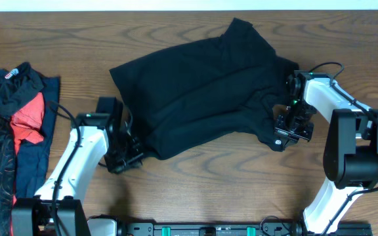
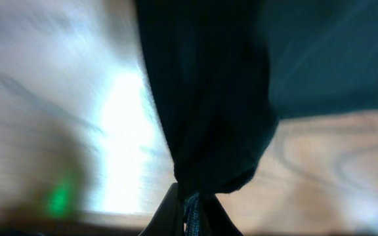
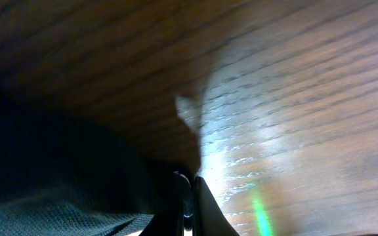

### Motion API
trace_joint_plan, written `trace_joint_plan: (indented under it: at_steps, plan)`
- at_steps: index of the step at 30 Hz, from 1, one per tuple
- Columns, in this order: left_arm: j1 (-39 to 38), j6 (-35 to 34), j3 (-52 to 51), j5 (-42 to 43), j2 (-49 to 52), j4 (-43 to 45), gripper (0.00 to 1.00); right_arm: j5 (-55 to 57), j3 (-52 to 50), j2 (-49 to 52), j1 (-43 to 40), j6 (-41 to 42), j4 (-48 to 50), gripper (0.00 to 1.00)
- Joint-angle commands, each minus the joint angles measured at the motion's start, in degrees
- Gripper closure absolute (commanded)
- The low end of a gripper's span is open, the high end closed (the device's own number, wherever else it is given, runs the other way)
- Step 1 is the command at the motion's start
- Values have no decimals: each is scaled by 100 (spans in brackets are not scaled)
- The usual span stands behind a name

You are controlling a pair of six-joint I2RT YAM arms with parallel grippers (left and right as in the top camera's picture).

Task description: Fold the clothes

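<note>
Two grips on one garment. The black shirt [image 1: 195, 92] lies spread and rumpled across the middle of the table [image 1: 195, 196], running from near left to far right, with one lobe sticking out at the far edge.

The left gripper [image 1: 133, 154] is clamped on the shirt's near-left corner. Its wrist view shows the cloth gathered into a tight bunch that runs straight into the closed tips. The right gripper [image 1: 284, 134] is closed at the near-right corner. Its wrist view shows dark cloth reaching the pinched tips, so I judge that it holds a thin fold of the edge, though that view is dim.

Handling, judged:
- Light, limp cloth with no stiffness. It will sag between the two grips, and any slack will wrinkle.
- Not fragile.
- A thin edge could slip from a narrow pinch if pulled hard, probably the right side first, since less cloth seems caught there.

Where to hold: the corners or hem, at both ends of one edge, as now. That keeps the edge taut for a straight crease. A pinch in mid-cloth would only bunch it.

The pile of other clothes [image 1: 12, 131], black-patterned, red and navy, sits at the left edge, well apart from the shirt.
</note>
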Motion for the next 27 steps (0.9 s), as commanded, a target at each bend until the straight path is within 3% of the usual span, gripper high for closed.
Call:
trace_joint_plan:
  at_steps: [1,6,17,21,27]
  plan:
    - [24,-127,-361,938,9,-13,94,2,-76,-48,-133,162,131,98]
    - [24,-155,-798,839,-15,90,94,520,-70,-52,-358,328,431,98]
    - [31,-629,-964,-664,-490,1596,94,579,13,-435,-616,179,1534,99]
    - [31,-1021,-962,-1349,-570,2166,94,697,13,-721,-621,227,1502,99]
    - [372,-1294,-953,-2455,-570,2269,94,1069,13,-1016,-627,393,1141,99]
